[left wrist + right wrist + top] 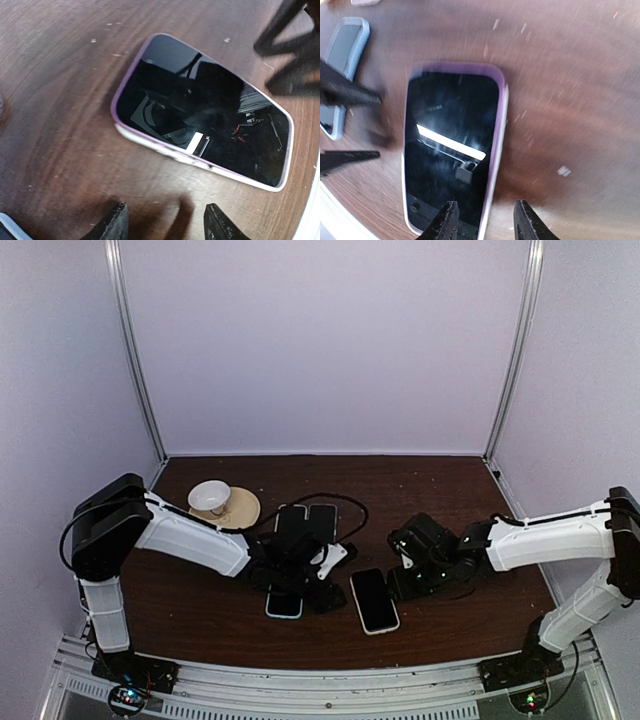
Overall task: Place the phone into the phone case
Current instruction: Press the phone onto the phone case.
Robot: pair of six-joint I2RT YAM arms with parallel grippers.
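Holding my left pincer (166,207) and right pincer (485,206) apart, empty — the phone (200,110) lies flat, seemingly in its purple case (455,67), on the surface (60,75) — I can press its edges.

I take the phone (373,600) as reference. It lies flat on the table (200,620), near the front edge. Left of the phone, a second handset (284,604) lies flat. My left gripper (165,214) sits between the two, facing the phone. My right gripper (485,216) stands over an edge of the phone. Behind and left of the phone, a pair of slabs (290,522) lies side by side. Farther left, a disc (245,512) bears a dome (210,496).
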